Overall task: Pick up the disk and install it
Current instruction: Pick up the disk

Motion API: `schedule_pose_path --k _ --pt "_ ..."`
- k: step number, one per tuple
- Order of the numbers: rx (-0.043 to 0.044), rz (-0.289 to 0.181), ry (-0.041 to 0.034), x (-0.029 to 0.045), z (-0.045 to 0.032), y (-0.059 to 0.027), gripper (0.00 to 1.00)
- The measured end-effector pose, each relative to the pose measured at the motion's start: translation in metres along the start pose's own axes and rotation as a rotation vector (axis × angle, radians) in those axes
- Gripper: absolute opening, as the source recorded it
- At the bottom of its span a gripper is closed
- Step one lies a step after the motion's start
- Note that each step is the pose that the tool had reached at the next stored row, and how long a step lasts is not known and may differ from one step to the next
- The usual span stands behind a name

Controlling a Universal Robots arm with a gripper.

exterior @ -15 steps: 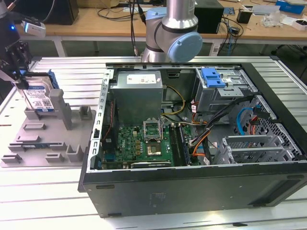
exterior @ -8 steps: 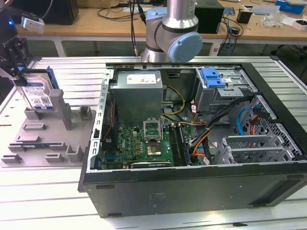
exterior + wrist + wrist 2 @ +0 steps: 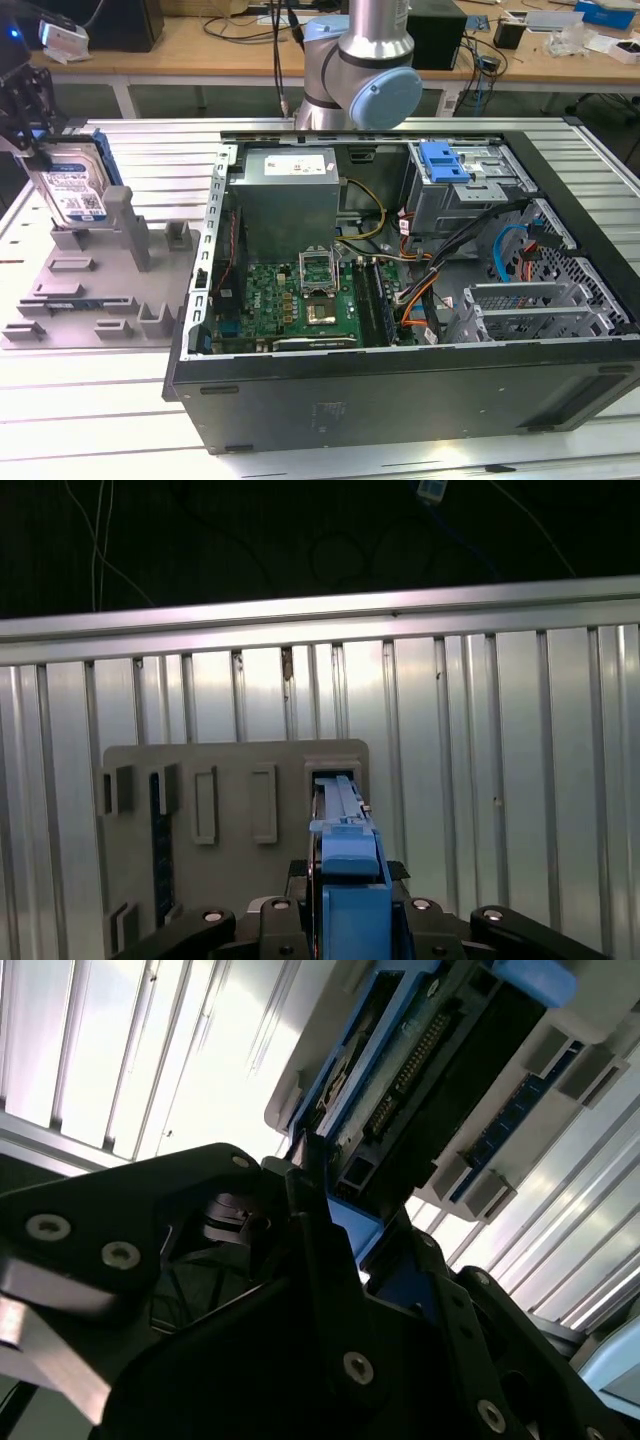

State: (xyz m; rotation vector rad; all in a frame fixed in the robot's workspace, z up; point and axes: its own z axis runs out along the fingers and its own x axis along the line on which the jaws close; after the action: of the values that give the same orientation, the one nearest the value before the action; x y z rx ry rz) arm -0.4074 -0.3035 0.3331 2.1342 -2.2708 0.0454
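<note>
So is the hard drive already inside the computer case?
No, the disk is over at the grey fixture, outside the open computer case.

disk (image 3: 72, 186): flat rectangular silver hard drive, white-and-blue label, blue plastic carrier frame (image 3: 346, 865) | pose: on edge, near upright, slightly tilted | connector edge (image 3: 415, 1070) exposed | place: at far corner slot of grey plastic slotted fixture (image 3: 92, 292)

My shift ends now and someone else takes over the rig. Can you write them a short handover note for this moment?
Gripper: shut on the disk.
Disk: upright at the grey slotted fixture, at the exterior view's left; I cannot tell whether it is clear of its slot.
Done: disk grasped.
Left: the disk is not yet in the open computer case.
</note>
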Motion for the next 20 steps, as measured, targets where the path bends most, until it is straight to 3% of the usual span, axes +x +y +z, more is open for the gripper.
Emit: schedule_pose_path --k 11,20 --pt "0.0002 0.000 0.0000 0.0008 -0.0205 -0.0001 0.37" --pt "0.0004 0.000 0.0000 0.0016 -0.0429 -0.0002 0.37"
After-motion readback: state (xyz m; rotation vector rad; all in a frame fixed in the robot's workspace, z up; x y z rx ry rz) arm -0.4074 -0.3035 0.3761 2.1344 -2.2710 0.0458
